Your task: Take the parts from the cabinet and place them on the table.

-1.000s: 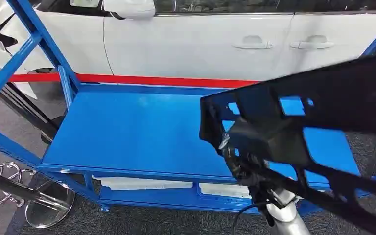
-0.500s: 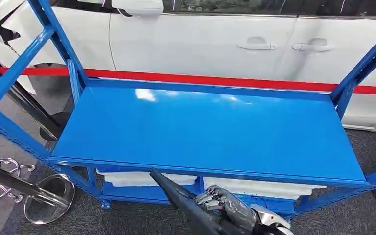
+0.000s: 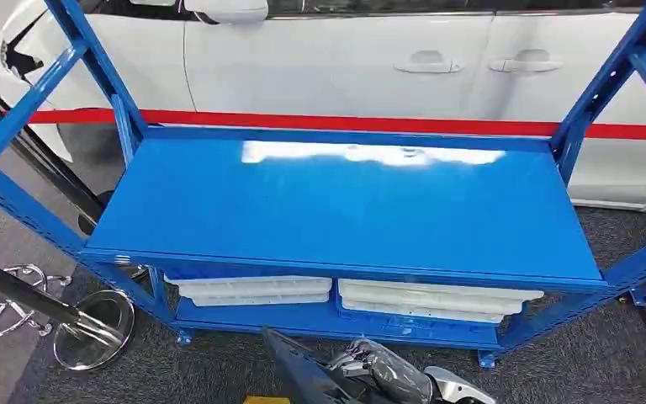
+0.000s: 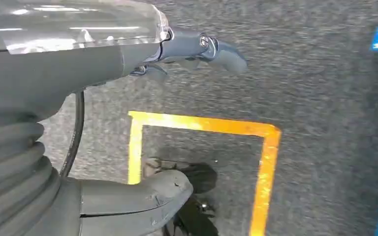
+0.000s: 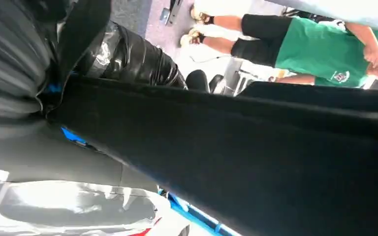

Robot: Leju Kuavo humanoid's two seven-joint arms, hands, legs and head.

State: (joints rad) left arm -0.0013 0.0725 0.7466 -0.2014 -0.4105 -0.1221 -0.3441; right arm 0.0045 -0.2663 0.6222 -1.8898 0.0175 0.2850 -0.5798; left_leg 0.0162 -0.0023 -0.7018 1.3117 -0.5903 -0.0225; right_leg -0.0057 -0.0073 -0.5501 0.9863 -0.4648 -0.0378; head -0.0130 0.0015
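Right hand [image 3: 387,370] at six o'clock grips a black part [image 3: 299,370], fingers wrapped around it, below the blue cabinet [image 3: 345,206]. Left hand [image 4: 128,123] hangs over carpet, fingers apart, holding nothing. Carrying step, by my judgement; next calls for turning toward the table.

The right hand [image 3: 383,370] sits low at the bottom of the head view, its silver wrist to the right of it, fingers curled around a black part [image 3: 299,370]. The left hand [image 4: 128,123] hangs with fingers [image 4: 216,49] extended and thumb [image 4: 142,196] apart, holding nothing.
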